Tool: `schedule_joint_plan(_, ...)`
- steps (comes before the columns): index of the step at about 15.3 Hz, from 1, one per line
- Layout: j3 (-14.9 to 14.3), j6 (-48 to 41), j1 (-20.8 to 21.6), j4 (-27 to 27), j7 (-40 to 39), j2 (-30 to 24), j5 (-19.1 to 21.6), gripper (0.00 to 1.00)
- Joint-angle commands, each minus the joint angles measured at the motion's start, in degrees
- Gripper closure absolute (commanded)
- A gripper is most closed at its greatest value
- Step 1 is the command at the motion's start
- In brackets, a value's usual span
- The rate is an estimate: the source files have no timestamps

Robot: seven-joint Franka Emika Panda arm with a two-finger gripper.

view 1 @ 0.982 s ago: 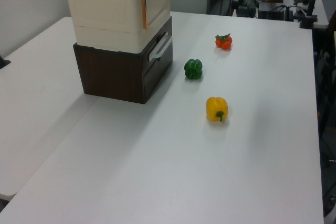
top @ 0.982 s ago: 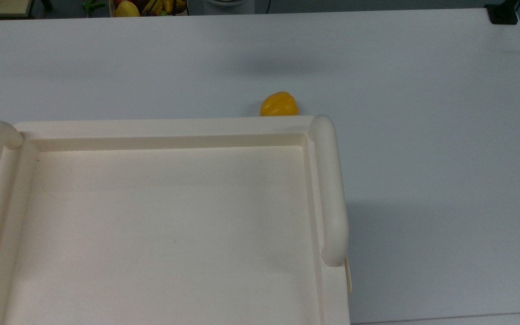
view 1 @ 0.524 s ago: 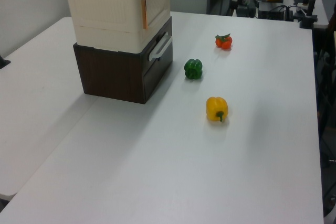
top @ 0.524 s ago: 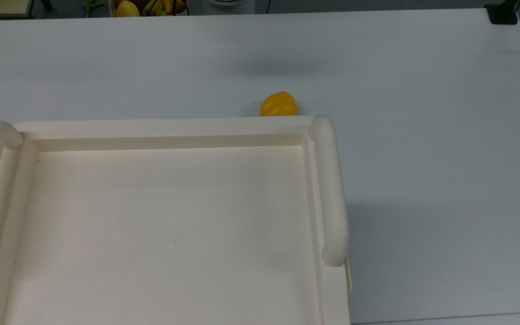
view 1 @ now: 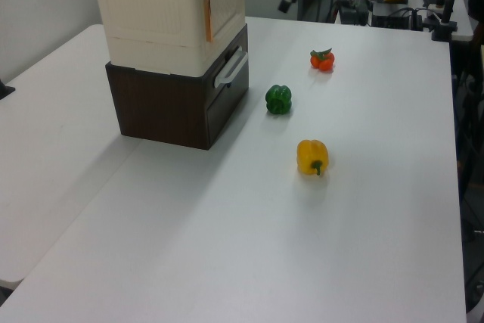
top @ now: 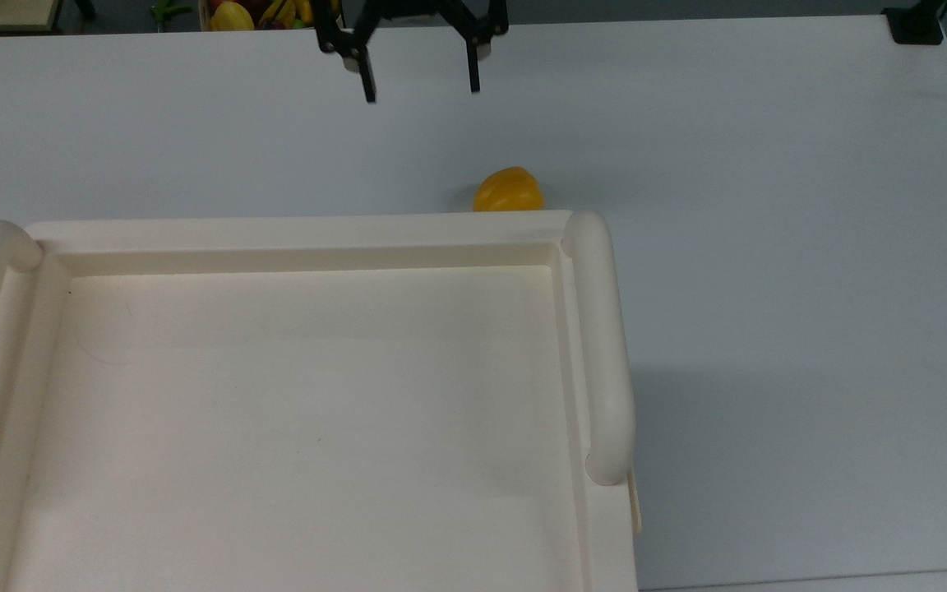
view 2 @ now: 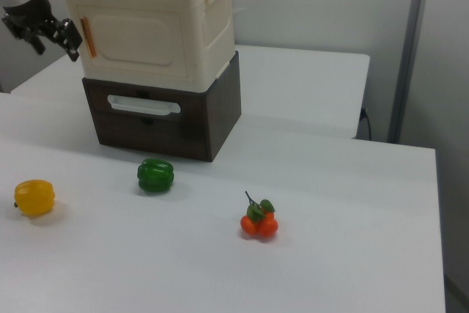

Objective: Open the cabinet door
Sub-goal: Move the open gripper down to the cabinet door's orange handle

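In the right view, a yellow bell pepper (view 2: pixel 34 197) lies on the pale grey worktop (view 2: pixel 330 269), at about eight o'clock of the scene. A small cluster of orange-red tomatoes with green stems (view 2: pixel 259 221) is found at about five o'clock, well apart from it. Between and slightly behind them a glossy green bell pepper (view 2: pixel 155 175) is seen, near the front of a dark brown wooden drawer unit with a pale bar handle (view 2: pixel 157 124). Stacked on that unit is a cream-white boxy plastic cabinet (view 2: pixel 212 20). Its front is taken up by the cabinet door (view 2: pixel 135 40), a cream-white panel with rounded corners and an orange strip along its edge at the right view's left; the door lies flush with the cabinet. Just beside that edge, at about ten o'clock, the black two-finger hand (view 2: pixel 53 37) is held in the air, apart from the door. In the top view the hand (top: pixel 422 86) is seen at twelve o'clock with its fingers (top: pixel 369 85) spread wide and nothing between them.
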Motion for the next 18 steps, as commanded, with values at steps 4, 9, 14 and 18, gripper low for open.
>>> schedule_joint_plan(4,2.47,21.41,0.51,1.29,0.04,6.55,1.36,0.44)
schedule_joint_plan(9,2.39,33.65,2.35,3.04,-0.05,11.38,1.1,0.52)
schedule_joint_plan(14,2.3,39.0,2.88,5.51,0.3,15.6,0.84,0.52)
schedule_joint_plan(18,2.3,40.95,2.88,6.83,0.13,17.28,0.13,0.52)
